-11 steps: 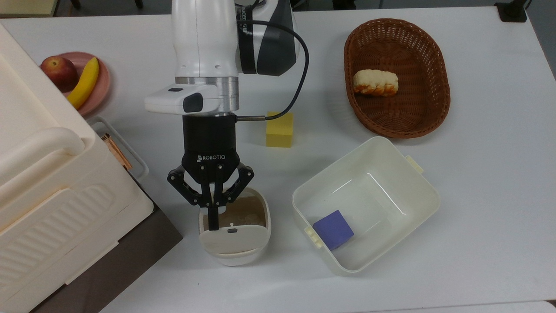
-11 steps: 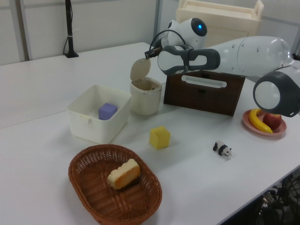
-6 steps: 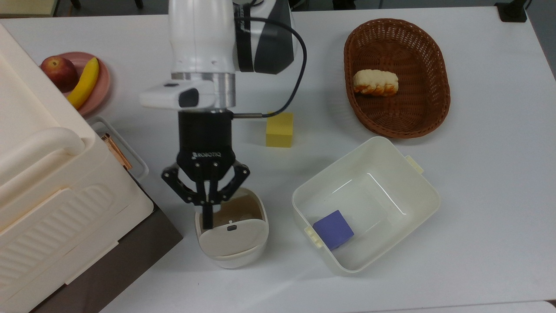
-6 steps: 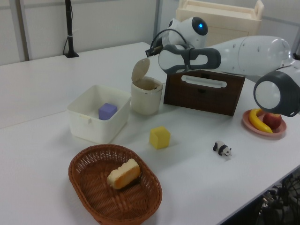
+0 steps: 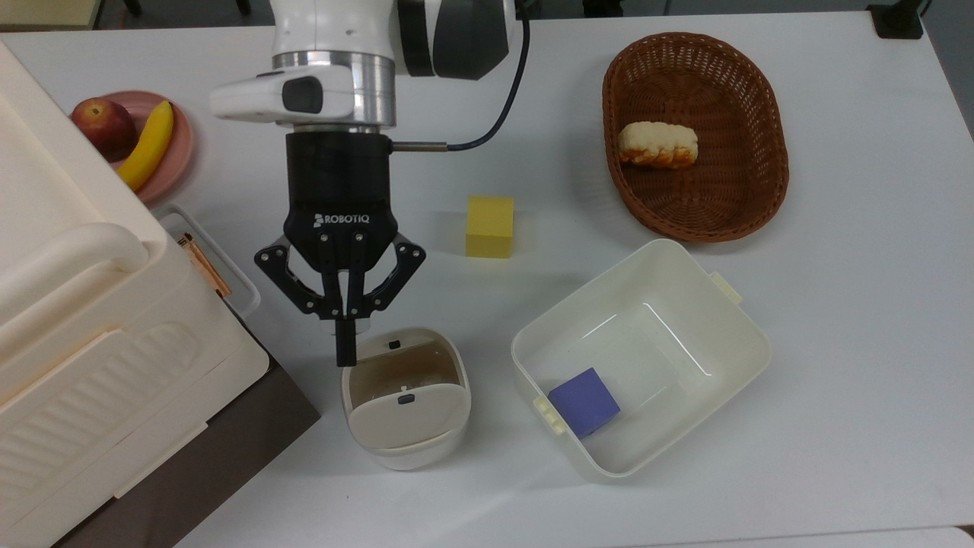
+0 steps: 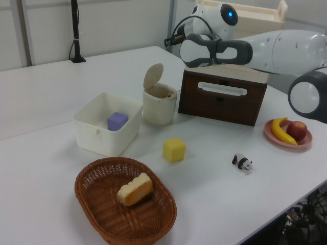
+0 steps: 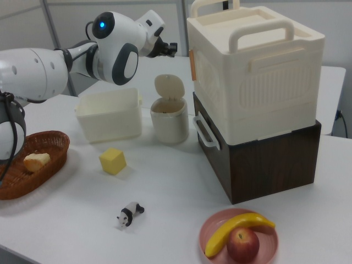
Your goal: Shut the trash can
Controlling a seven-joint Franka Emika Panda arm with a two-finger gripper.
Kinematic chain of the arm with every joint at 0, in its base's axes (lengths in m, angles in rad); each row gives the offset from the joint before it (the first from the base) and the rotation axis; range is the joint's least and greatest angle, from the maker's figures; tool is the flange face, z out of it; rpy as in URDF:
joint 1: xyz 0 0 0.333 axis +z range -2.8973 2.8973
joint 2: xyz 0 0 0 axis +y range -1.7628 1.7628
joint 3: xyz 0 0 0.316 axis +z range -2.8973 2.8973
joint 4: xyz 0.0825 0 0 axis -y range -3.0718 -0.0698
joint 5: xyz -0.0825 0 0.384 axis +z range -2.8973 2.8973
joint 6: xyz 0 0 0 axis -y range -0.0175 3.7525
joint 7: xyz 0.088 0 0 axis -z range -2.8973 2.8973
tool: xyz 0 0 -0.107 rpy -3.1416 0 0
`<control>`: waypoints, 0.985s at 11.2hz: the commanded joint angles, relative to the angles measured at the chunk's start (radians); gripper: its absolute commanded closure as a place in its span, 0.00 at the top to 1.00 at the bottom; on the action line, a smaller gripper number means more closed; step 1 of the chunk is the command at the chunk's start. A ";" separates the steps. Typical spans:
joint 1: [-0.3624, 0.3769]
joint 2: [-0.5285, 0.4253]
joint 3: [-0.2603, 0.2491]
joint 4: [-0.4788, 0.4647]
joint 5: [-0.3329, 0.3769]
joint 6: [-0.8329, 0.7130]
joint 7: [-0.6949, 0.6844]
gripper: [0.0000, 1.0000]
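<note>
Item one, the cream storage case (image 7: 254, 66) stacked on a dark wooden box (image 7: 264, 159): my largest obstacle, just beside the work area.

Item two, the lidless tub (image 5: 641, 358), holding a purple cube (image 5: 584, 401), near the bin.

Item three, the trash can (image 5: 405, 396), on the white table (image 5: 837, 304) between the tub and the wooden box. Its lid (image 6: 152, 76) stands upright on the hinge, mouth open. I judge it light, thin, stiff plastic, likely to slide or tip if shoved sideways. I would not grip it; I would press down on the lid's top edge, away from the hinge.

Item four, the gripper (image 5: 345, 346): fingers pressed together, holding nothing, above the table near the can's rim, apart from the lid.
</note>
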 commanded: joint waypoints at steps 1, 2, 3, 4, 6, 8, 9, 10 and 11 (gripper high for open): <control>0.004 -0.019 0.010 -0.050 -0.009 -0.001 -0.018 0.00; 0.005 -0.011 0.010 -0.049 -0.010 -0.001 -0.018 0.00; 0.010 0.001 0.010 -0.046 -0.012 0.001 -0.018 0.00; 0.022 0.010 0.006 -0.029 -0.010 0.003 -0.017 0.00; 0.025 0.033 0.003 -0.011 -0.012 0.004 -0.017 0.00; 0.030 0.042 -0.002 0.000 -0.012 0.004 -0.020 0.00; 0.037 0.046 -0.004 0.002 -0.013 0.006 -0.020 0.00; 0.037 0.046 -0.004 0.002 -0.013 0.006 -0.022 0.00; 0.037 0.047 -0.004 0.002 -0.013 0.006 -0.022 0.00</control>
